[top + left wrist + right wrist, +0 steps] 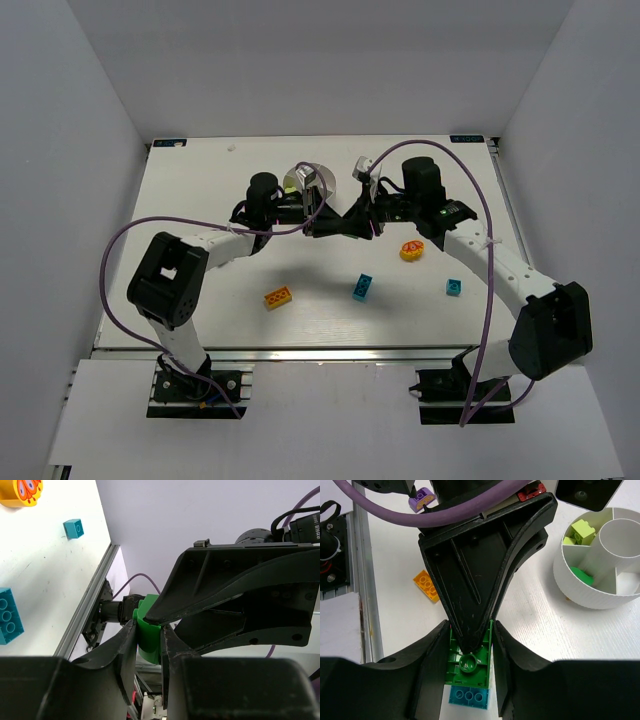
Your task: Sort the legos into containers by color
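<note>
Handover of the green brick point(457, 669) above the counter point(530, 625)
The right pincer point(470, 645) and left pincer point(148, 630) both clamp it crosswise, probably so the left reaches the bowl point(590, 594)

Green brick point(467, 662) was plain. Cyan brick point(362, 287) and smaller cyan brick point(454, 287) matched. Orange-yellow brick point(278, 297) was plain. Round yellow-orange piece point(411, 250) bore red markings. White bowl point(590, 592) showed a lime brick point(582, 531). Purple brick point(422, 499) and cable point(440, 519) were both purple. Table point(200, 200) was white.
</note>
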### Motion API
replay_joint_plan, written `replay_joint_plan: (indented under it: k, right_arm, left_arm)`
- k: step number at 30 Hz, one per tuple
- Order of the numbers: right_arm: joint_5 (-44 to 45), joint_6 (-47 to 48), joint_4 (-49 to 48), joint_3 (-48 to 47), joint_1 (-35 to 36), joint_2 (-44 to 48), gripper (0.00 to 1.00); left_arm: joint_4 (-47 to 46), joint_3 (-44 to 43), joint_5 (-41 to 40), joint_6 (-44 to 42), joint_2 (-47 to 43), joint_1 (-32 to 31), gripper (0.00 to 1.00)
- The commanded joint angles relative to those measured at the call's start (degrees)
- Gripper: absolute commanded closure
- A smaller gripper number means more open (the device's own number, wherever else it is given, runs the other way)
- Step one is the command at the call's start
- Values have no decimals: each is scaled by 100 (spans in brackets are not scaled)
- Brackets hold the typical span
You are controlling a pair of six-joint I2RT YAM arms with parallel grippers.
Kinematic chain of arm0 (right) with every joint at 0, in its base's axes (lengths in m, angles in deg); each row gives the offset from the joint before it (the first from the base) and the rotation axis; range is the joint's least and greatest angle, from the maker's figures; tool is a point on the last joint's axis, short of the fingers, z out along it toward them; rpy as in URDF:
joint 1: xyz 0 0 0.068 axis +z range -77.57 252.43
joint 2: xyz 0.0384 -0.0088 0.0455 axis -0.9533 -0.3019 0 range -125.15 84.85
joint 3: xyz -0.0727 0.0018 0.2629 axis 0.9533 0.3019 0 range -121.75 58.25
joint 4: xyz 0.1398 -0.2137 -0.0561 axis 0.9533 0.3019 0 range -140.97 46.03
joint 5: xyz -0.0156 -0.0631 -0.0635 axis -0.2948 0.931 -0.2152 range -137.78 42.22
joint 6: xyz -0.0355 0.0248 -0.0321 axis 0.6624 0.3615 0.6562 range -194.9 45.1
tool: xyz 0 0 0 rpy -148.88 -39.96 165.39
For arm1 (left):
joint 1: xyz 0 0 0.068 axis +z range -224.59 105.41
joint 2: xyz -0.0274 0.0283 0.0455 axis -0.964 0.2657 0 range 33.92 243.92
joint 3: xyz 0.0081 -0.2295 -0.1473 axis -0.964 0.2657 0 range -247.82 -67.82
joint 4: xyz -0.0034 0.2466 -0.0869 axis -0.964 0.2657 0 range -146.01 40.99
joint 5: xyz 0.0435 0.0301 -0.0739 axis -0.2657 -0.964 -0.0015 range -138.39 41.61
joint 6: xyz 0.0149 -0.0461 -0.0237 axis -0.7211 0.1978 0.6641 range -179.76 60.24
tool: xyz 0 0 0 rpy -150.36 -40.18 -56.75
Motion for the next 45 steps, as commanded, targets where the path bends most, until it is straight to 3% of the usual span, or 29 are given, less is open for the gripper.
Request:
replay_joint_plan:
  k: [1, 10, 12, 13, 16, 23, 26, 27, 33, 36, 37, 39, 40, 41, 42, 45]
  right_arm:
    - [134, 143, -297, -165, 25, 24, 74]
    - [257, 169, -367, -86, 34, -19, 47]
    - [284, 196, -376, -69, 25, -19, 36]
    - [301, 187, -376, -60, 16, -2, 23]
    - [319, 205, -420, -16, 25, 7, 11]
    - [538, 502, -368, 37, -19, 42, 11]
    - [670, 915, -105, 63, -19, 138, 11]
    - [714, 995, -26, 55, -36, 182, 11]
    - [758, 1180, 98, 265, -204, 805, 12]
    - [889, 1041, 213, 204, -318, 947, 16]
    - [951, 1013, 221, 230, -353, 982, 24]
    - [1048, 1074, 221, 344, -449, 1105, 47]
    - [1083, 1110, 230, 388, -502, 1158, 80]
    - [1118, 1101, 195, 432, -537, 1193, 94]
    - [1119, 1066, 82, 572, -607, 1280, 100]
    - [1040, 1048, 28, 740, -783, 1369, 100]
  left_arm:
    - [19, -205, 210, -44, -36, -71, 93]
    - [36, -197, 193, -35, 8, -71, 100]
    - [36, -205, 219, -35, 26, -71, 100]
    - [36, -214, 219, -35, 35, -18, 100]
    - [27, -223, 237, -35, 52, -18, 100]
    - [202, -275, 254, -358, 35, 88, 100]
    - [1474, -679, 27, -1444, 52, 237, 100]
    - [2287, -819, -244, -1754, 44, 315, 100]
    - [4172, -1830, -940, -3189, 201, 518, 100]
    - [5146, -2454, -1563, -3988, 368, 518, 100]
    - [5413, -2647, -1783, -4242, 456, 518, 100]
    - [6192, -3279, -2678, -5138, 553, 518, 100]
    - [6493, -3534, -3082, -5481, 701, 423, 100]
    - [6705, -3980, -3730, -6076, 781, 352, 100]
    - [6925, -4124, -3919, -6256, 851, 351, 100]
    - [7085, -4545, -4421, -6924, 1098, 299, 100]
